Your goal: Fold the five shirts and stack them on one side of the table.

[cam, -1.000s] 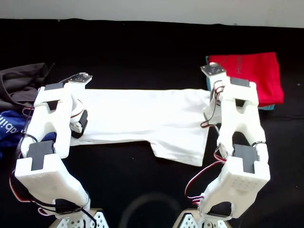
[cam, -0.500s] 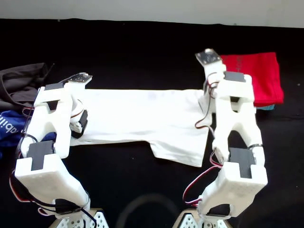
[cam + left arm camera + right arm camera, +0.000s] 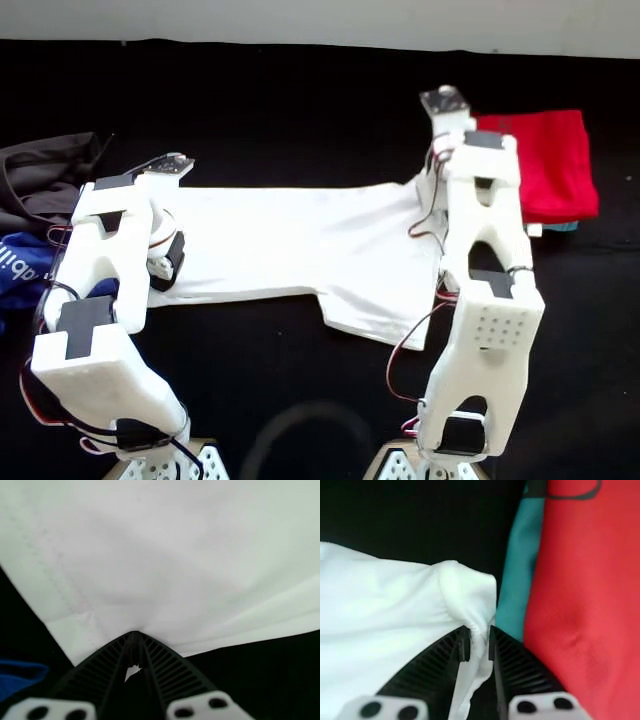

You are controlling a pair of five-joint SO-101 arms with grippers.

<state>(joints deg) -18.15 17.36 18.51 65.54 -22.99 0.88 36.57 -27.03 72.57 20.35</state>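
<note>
Two pinches on a white cloth shirt (image 3: pixel 300 245)

Pressed left fingers (image 3: pixel 170 670) together on one end's hem; nipped a bunched corner at the other end between right fingers (image 3: pixel 440 660), just beside folded red shirt (image 3: pixel 545 160) stacked over teal shirt (image 3: pixel 520 580). Held it stretched flat across middle of black counter (image 3: pixel 300 100).

Robot test bench: black-covered table (image 3: pixel 300 100), left arm (image 3: pixel 85 375), right arm (image 3: pixel 495 335), pale wall (image 3: pixel 300 18) behind.

Plain white shirt (image 3: pixel 300 245), red shirt (image 3: pixel 550 160), teal shirt (image 3: pixel 517 580), black table (image 3: pixel 300 100).
</note>
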